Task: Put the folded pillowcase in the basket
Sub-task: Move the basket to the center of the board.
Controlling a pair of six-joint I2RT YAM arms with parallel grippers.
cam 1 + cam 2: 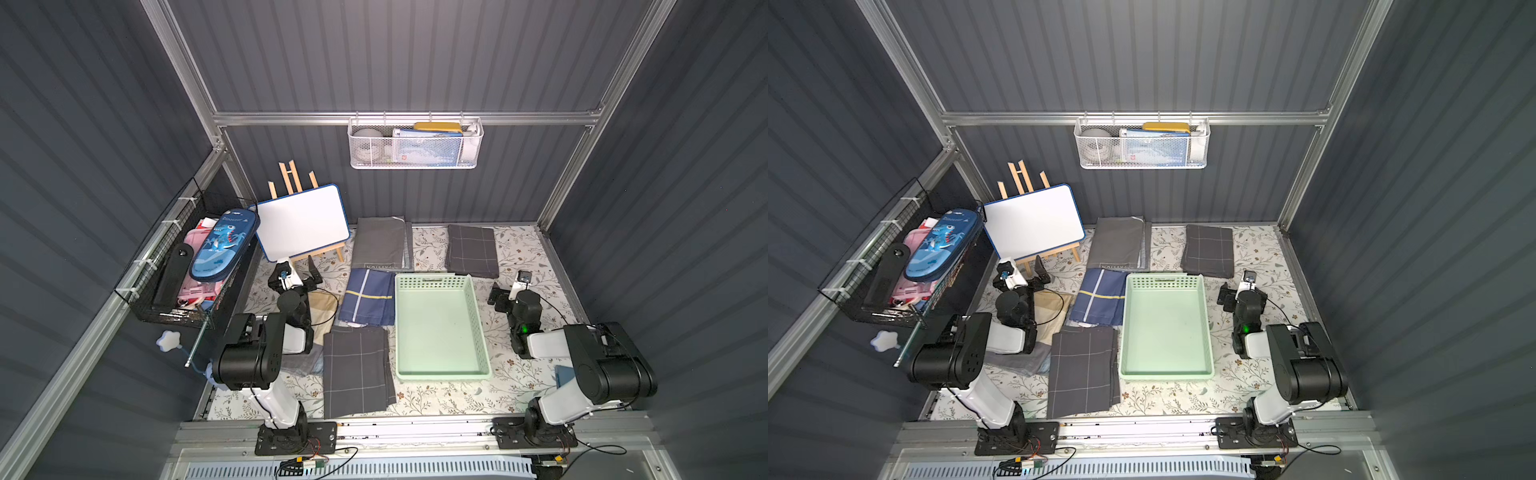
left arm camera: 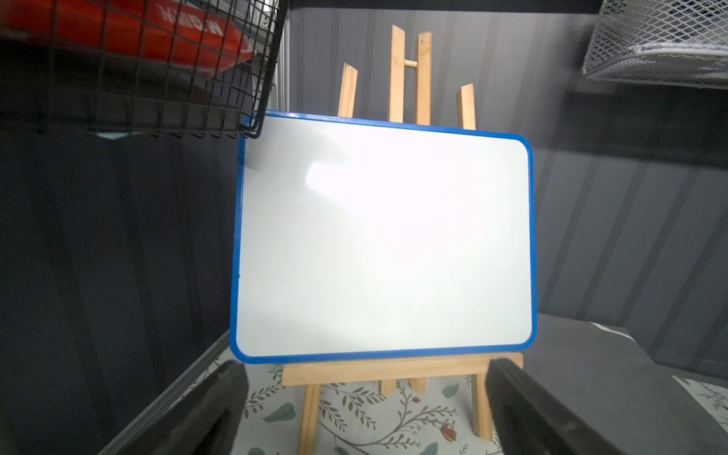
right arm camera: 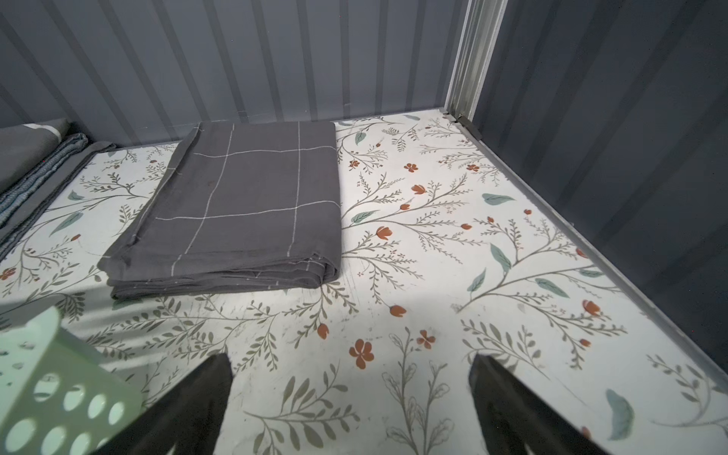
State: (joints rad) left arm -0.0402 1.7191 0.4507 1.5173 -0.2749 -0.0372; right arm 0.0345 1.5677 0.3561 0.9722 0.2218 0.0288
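Overhead view of a flowered tabletop inside dark grey walls. A shallow mint-green basket sits empty just right of centre. Folded cloths lie around it, none inside.

A grey checked pillowcase lies in the upper right, just past the basket's far corner. Its longer side seems to run up and down the frame.

The right pincer, fingers spread wide and holding nothing, hovers just right of the basket. Its wrist view shows that pillowcase beyond the open fingers, off to the left.

The left pincer, also spread and empty, faces a whiteboard left of centre.

The right arm looks nearer this pillowcase. Another checked fold at lower centre lies nearer the left arm.
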